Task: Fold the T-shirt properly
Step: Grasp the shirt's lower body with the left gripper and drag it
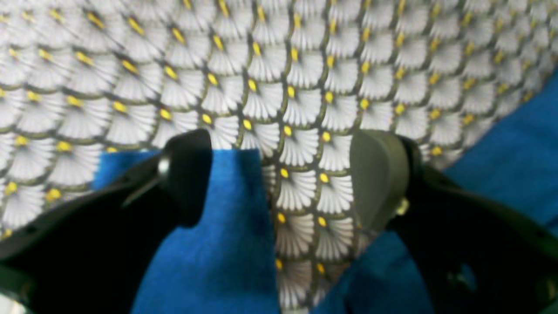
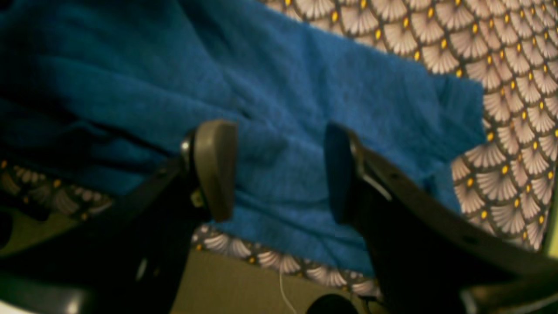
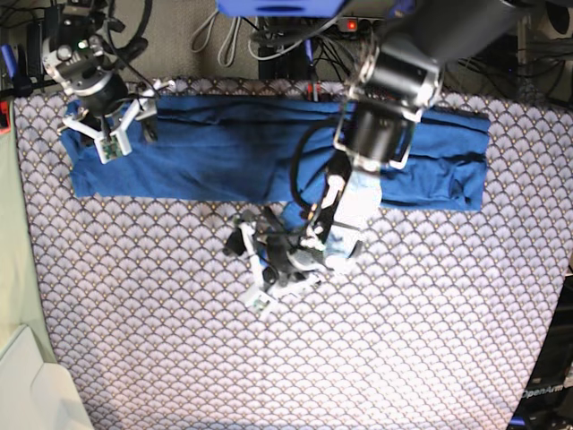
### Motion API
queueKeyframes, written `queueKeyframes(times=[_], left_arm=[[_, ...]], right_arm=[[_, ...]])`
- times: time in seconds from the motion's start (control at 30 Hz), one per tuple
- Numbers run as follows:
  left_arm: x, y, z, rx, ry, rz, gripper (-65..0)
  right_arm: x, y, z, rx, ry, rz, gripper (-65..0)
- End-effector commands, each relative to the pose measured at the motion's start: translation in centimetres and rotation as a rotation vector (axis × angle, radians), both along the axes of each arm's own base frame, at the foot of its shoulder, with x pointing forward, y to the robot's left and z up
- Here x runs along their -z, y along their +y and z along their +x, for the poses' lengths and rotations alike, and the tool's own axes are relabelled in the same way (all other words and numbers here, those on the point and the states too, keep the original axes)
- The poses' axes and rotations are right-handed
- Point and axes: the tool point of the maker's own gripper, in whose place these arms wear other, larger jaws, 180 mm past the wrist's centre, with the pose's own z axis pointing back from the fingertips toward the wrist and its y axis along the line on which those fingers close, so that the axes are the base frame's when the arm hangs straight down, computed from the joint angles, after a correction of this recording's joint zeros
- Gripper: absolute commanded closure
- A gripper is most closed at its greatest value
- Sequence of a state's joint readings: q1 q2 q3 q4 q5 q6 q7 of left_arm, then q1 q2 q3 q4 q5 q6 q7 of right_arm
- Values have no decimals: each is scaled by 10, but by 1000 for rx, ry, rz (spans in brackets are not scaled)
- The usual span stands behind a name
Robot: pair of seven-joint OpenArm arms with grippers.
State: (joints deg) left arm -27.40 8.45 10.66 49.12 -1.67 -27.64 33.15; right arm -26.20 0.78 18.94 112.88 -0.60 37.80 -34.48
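Observation:
The T-shirt (image 3: 224, 148) is plain blue and lies as a long flat band across the far part of the table. My right gripper (image 3: 112, 121) hovers over its left end. In the right wrist view that gripper (image 2: 277, 170) is open, with wrinkled blue T-shirt (image 2: 305, 87) beneath and between the jaws. My left gripper (image 3: 258, 253) sits just in front of the shirt's middle, near a small blue flap (image 3: 292, 215). In the left wrist view this gripper (image 1: 283, 179) is open above a blue strip (image 1: 226, 226) whose square end lies by one finger (image 1: 187, 174). More of the T-shirt (image 1: 514, 152) shows at the right.
The scallop-patterned tablecloth (image 3: 358, 340) covers the whole table. Cables and a power strip (image 3: 295, 22) lie beyond the far edge. A white bin (image 3: 31, 385) stands at the lower left. The table's edge (image 2: 244, 257) is close below the right gripper.

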Motion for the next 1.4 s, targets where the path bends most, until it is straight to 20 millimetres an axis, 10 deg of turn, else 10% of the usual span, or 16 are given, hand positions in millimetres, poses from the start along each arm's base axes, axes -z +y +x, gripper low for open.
queueKeyframes(times=[0.0, 1.0, 1.37], left_arm=[[-18, -7, 17, -4, -39, -37, -478], [34, -22, -7, 53, -23, 101, -466], [34, -19, -5, 41, -23, 107, -10]], right_arm=[[-11, 4, 6, -20, -47, 17, -330], [-17, -12, 11, 44, -72, 11, -329], [-16, -12, 11, 44, -71, 12, -329]])
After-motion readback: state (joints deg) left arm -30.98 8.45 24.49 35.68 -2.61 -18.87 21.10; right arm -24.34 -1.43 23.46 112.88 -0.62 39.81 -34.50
